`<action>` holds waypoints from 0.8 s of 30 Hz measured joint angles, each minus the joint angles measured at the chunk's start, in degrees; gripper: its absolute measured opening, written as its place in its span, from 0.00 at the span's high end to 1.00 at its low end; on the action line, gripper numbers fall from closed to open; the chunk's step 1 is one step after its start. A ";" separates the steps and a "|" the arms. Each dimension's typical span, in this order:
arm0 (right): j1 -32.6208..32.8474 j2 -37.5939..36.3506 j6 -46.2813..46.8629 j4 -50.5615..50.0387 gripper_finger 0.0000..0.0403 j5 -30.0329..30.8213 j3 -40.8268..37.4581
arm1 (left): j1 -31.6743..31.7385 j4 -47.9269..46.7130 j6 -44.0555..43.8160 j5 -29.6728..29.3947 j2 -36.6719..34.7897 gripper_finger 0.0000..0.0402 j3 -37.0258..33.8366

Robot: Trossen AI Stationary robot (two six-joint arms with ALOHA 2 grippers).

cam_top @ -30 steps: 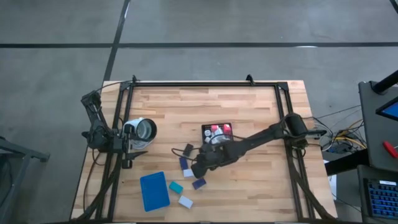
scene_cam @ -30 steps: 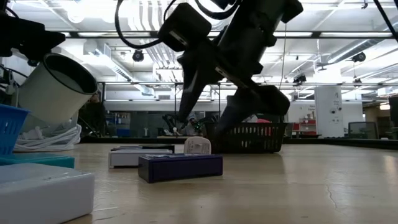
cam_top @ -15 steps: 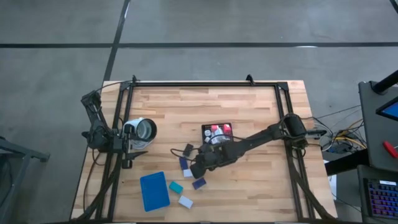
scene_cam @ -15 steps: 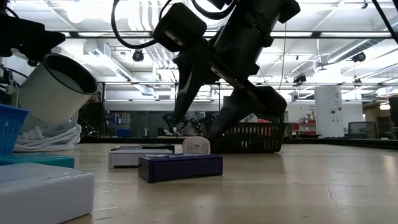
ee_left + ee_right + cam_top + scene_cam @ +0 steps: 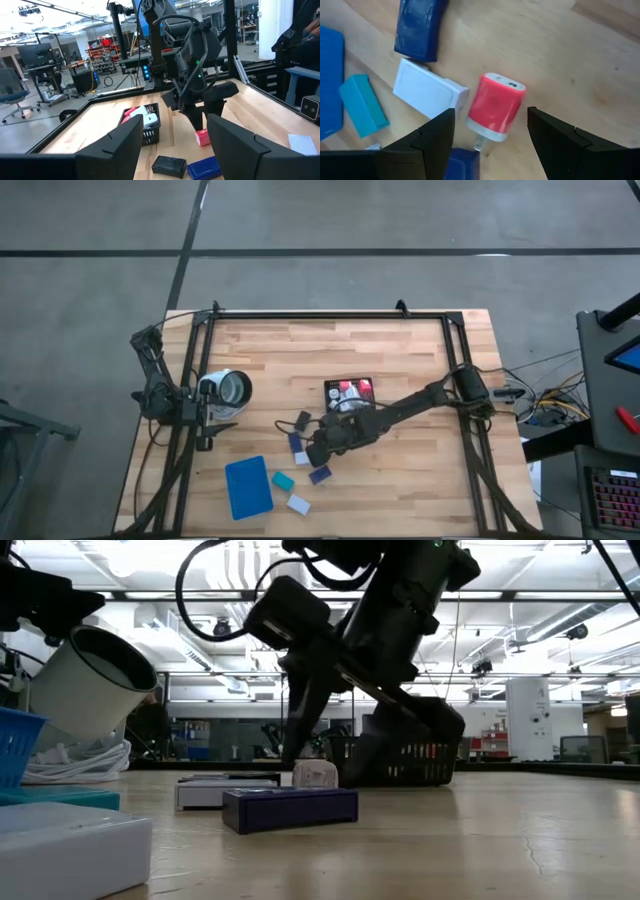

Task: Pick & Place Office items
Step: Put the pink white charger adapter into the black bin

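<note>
A small red block with a white end [image 5: 496,102] lies on the table among the office items: a white block [image 5: 427,89], a navy block [image 5: 417,30] and a teal block [image 5: 362,105]. My right gripper [image 5: 490,112] hangs open just over the red block, slanting down, one finger on either side and neither touching. In the high view this gripper [image 5: 318,450] covers the block. In the low view the block's white end [image 5: 315,773] shows below the fingers. My left gripper [image 5: 172,150] waits open at the table's left edge, pointing level.
The black mesh basket [image 5: 348,393] with red, pink and white pieces stands just beyond the right gripper. A black block [image 5: 302,420], navy blocks [image 5: 320,475], a white block [image 5: 298,503] and the blue tray [image 5: 248,487] lie toward the near left. A white cylinder [image 5: 230,387] sits by the left arm.
My right gripper has sunk a little toward the red block, still open and at the same slant. Nothing on the table has moved.
</note>
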 joint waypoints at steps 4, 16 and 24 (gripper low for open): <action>-0.06 0.09 0.00 -0.23 0.43 -0.71 0.00 | 0.00 0.00 0.00 0.00 0.02 0.44 -0.01; -0.02 0.09 -0.36 -0.20 0.58 -1.22 0.09 | 0.00 0.00 0.00 0.00 0.04 0.44 0.00; -0.02 0.09 -1.73 0.05 0.66 -1.22 0.16 | 0.02 0.00 0.00 0.00 0.04 0.44 -0.02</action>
